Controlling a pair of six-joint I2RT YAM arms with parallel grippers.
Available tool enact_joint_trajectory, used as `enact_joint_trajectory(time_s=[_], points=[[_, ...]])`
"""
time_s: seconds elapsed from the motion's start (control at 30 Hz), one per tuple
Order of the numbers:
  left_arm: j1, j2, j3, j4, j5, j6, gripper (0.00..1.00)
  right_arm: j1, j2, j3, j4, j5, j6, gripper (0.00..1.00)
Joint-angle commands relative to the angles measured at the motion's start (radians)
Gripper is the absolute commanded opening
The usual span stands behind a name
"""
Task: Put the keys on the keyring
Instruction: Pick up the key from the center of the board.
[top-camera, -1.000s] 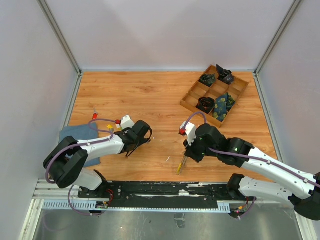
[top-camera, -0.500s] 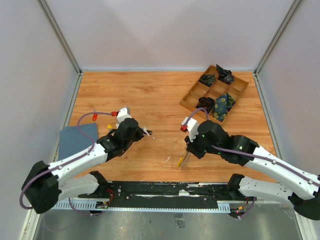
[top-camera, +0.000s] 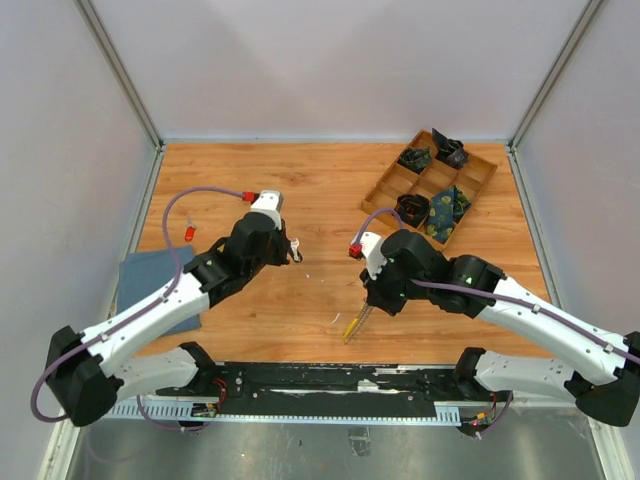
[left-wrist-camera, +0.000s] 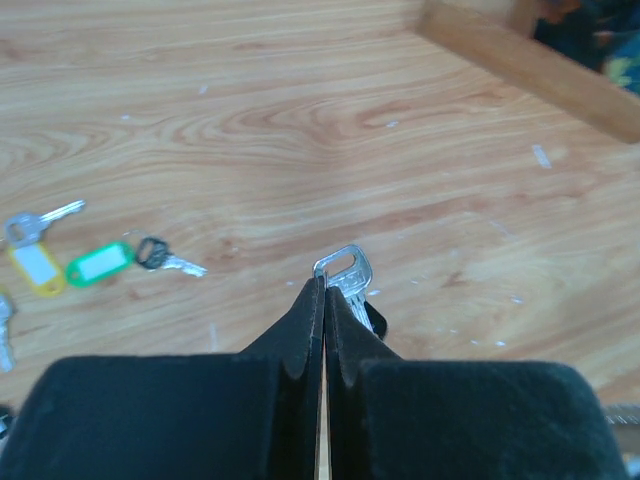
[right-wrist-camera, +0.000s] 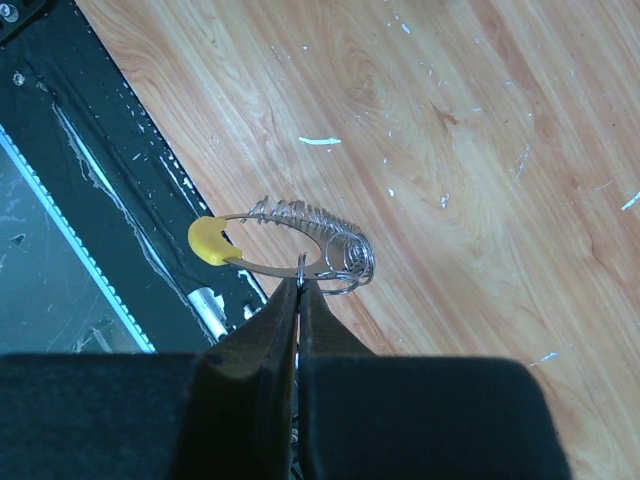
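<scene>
Keyring (right-wrist-camera: 281, 267) is hanging from my right tool (right-wrist-camera: 300, 284), which is pinching shut on its wire high over the bench's (top-camera: 320, 190) near edge. My left tool (left-wrist-camera: 322, 282), down by the blue cloth (top-camera: 150, 272) a second ago, is now carrying one silver key (left-wrist-camera: 346, 270) clamped between its fingers toward the middle, so threading is coming next. The key's blade is hiding inside my grip, and I am failing to make out where the ring's wire opens.
</scene>
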Motion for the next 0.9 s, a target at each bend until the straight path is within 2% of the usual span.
enact_joint_trajectory(time_s=[0.0,0.07,0.1,0.13,0.17,0.2,0.23,0.27,0.3,0.33,0.37,0.4,0.43,0.47,0.5,0.53,0.57,0.6,0.63,0.67,0.7,0.77,0.87], points=[[0.016,0.155,0.109,-0.213,-0.053,0.012,0.0,0.008,-0.025,0.024,-0.017,0.002,0.048,0.01],[-0.024,0.241,0.16,-0.207,0.146,0.043,0.01,0.008,-0.03,0.02,-0.013,0.003,0.052,0.0],[-0.073,0.272,0.179,-0.218,0.118,0.056,0.01,0.008,-0.03,0.02,-0.012,0.0,0.053,0.0],[-0.098,0.298,0.197,-0.258,0.012,0.044,0.01,0.008,-0.028,0.021,-0.013,-0.003,0.054,0.01],[-0.072,0.304,0.206,-0.322,-0.103,-0.003,0.01,0.009,-0.027,0.027,-0.021,-0.006,0.057,0.01],[-0.01,0.294,0.198,-0.352,-0.138,-0.032,0.01,0.01,-0.029,0.029,-0.03,-0.007,0.061,0.0],[0.054,0.271,0.176,-0.331,-0.049,-0.017,0.01,0.01,-0.037,0.024,-0.034,-0.004,0.066,0.01],[0.069,0.245,0.164,-0.283,0.064,0.005,0.0,0.01,-0.048,0.01,-0.027,0.001,0.068,0.0],[0.029,0.224,0.158,-0.235,0.153,0.024,0.01,0.01,-0.059,-0.006,-0.015,0.005,0.07,0.0],[-0.027,0.224,0.169,-0.243,0.117,0.028,0.01,0.01,-0.066,-0.019,-0.004,0.008,0.072,0.01],[-0.047,0.243,0.19,-0.32,0.007,0.007,0.01,0.011,-0.069,-0.022,-0.001,0.007,0.074,0.01],[-0.016,0.257,0.198,-0.376,-0.124,-0.038,0.0,0.011,-0.067,-0.017,-0.006,0.004,0.075,0.0],[0.03,0.255,0.177,-0.36,-0.073,-0.016,0.01,0.011,-0.067,-0.012,-0.013,-0.003,0.077,0.01],[0.053,0.243,0.171,-0.315,0.065,0.014,0.01,0.011,-0.07,-0.017,-0.01,-0.005,0.079,0.01],[0.015,0.226,0.166,-0.248,0.181,0.03,0.01,0.011,-0.075,-0.028,0.001,-0.005,0.081,0.01],[-0.055,0.213,0.171,-0.215,0.164,0.028,0.01,0.011,-0.074,-0.037,0.019,-0.006,0.081,0.01],[-0.091,0.22,0.189,-0.252,0.048,0.001,0.01,0.011,-0.071,-0.04,0.022,-0.012,0.082,0.01],[-0.071,0.234,0.192,-0.308,-0.05,-0.029,0.01,0.011,-0.065,-0.032,0.011,-0.019,0.084,0.01],[-0.014,0.24,0.179,-0.309,-0.013,-0.019,0.01,0.012,-0.06,-0.023,0.003,-0.027,0.088,0.0],[0.023,0.235,0.171,-0.283,0.113,0.012,0.01,0.011,-0.06,-0.022,0.004,-0.028,0.09,0.01],[0.011,0.208,0.152,-0.219,0.204,0.029,0.01,0.011,-0.062,-0.03,0.009,-0.027,0.092,0.01],[-0.096,0.145,0.119,-0.123,0.2,0.047,0.01,0.012,-0.071,-0.04,0.017,-0.026,0.089,0.01],[-0.117,0.08,0.095,-0.092,0.15,0.09,0.0,0.011,-0.089,-0.045,0.023,-0.017,0.071,0.01]])
